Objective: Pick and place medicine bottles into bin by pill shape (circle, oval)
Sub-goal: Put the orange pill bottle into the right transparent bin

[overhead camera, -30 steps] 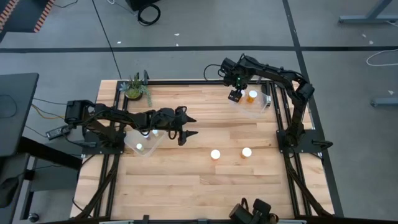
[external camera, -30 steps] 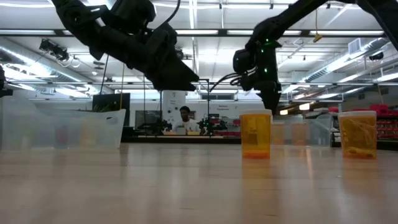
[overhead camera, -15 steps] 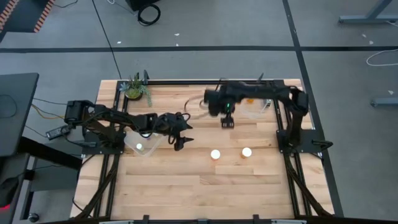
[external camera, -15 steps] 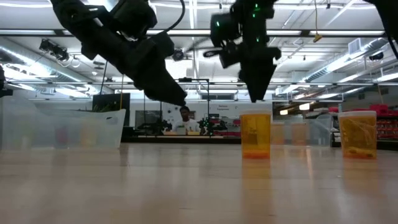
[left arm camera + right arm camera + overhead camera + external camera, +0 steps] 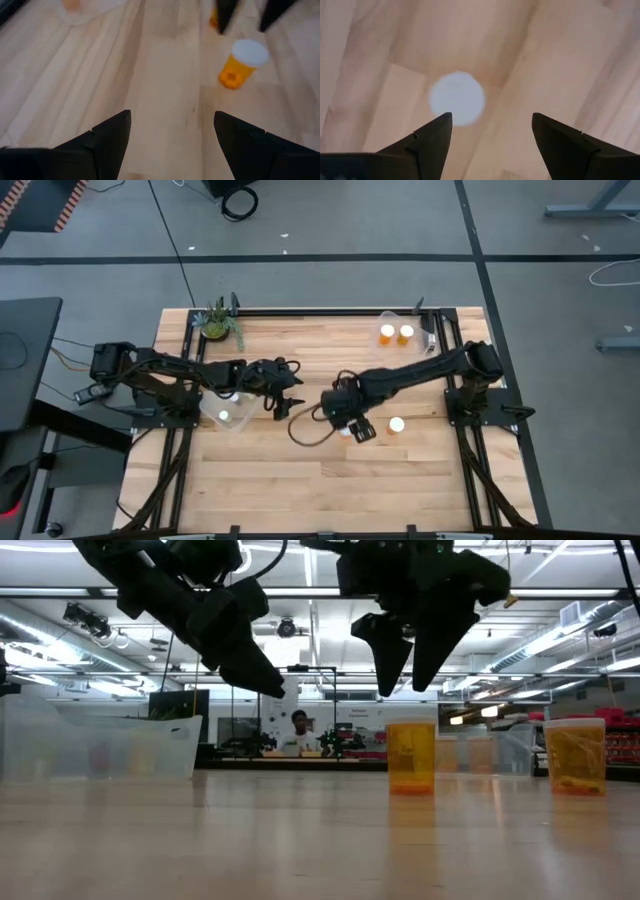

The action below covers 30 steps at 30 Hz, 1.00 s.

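Two amber bottles with white caps stand upright on the wooden table. My right gripper [image 5: 352,425] hangs open over one bottle [image 5: 411,755], whose white cap [image 5: 457,97] shows below and between its fingers, apart from them. The other bottle [image 5: 397,424] stands just to the right, also seen in the low view [image 5: 575,755] and the left wrist view [image 5: 242,62]. My left gripper [image 5: 288,395] is open and empty above the table, left of both bottles. Two more bottles [image 5: 396,333] stand in the far-right clear bin [image 5: 415,352]. At least two more bottles stand in the left clear bin [image 5: 240,406].
A green potted plant [image 5: 218,320] stands at the table's far left corner. A black cable loop [image 5: 305,430] hangs by my right wrist. Bare wood lies along the near half of the table [image 5: 330,490]. A person sits in the room far behind the table [image 5: 297,730].
My right gripper has swung from the far-right bin toward the near edge and the left, to a place over the bottle in the table's middle, fingers pointing down. A second bottle now shows in that bin. My left gripper has drawn back a little toward the left.
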### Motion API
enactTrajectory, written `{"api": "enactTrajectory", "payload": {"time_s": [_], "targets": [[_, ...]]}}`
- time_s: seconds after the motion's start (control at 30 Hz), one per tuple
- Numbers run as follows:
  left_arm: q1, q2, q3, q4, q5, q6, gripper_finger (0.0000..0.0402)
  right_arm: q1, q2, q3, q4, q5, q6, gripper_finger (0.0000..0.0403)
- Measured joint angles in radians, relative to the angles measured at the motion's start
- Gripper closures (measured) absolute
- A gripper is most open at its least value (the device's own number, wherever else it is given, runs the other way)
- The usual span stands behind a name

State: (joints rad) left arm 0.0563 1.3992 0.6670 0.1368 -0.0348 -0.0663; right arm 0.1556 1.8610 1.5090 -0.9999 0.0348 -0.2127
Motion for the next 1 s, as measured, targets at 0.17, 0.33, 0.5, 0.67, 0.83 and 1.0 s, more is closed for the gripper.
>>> {"api": "enactTrajectory", "payload": {"time_s": [0.17, 0.33, 0.5, 0.67, 0.83, 1.0], "targets": [[0.0, -0.017, 0.0, -0.06, -0.032, -0.001, 0.0108, 0.048, 0.0, -0.043, 0.066, 0.022, -0.005, 0.012], [0.0, -0.021, 0.0, -0.084, -0.033, -0.013, 0.0108, 0.077, 0.0, -0.076, 0.124, 0.02, -0.035, 0.012], [0.0, -0.021, 0.0, -0.08, -0.033, -0.024, 0.0108, 0.084, 0.0, -0.108, 0.159, 0.02, -0.048, 0.012], [0.0, -0.021, 0.0, -0.079, -0.033, -0.027, 0.0108, 0.083, 0.0, -0.13, 0.185, 0.038, -0.05, 0.012], [0.0, -0.021, 0.0, -0.079, -0.033, -0.028, 0.0108, 0.083, 0.0, -0.146, 0.202, 0.054, -0.05, 0.012], [0.0, -0.021, 0.0, -0.082, -0.033, -0.028, 0.0108, 0.082, 0.0, -0.202, 0.251, 0.053, -0.05, 0.012]]}}
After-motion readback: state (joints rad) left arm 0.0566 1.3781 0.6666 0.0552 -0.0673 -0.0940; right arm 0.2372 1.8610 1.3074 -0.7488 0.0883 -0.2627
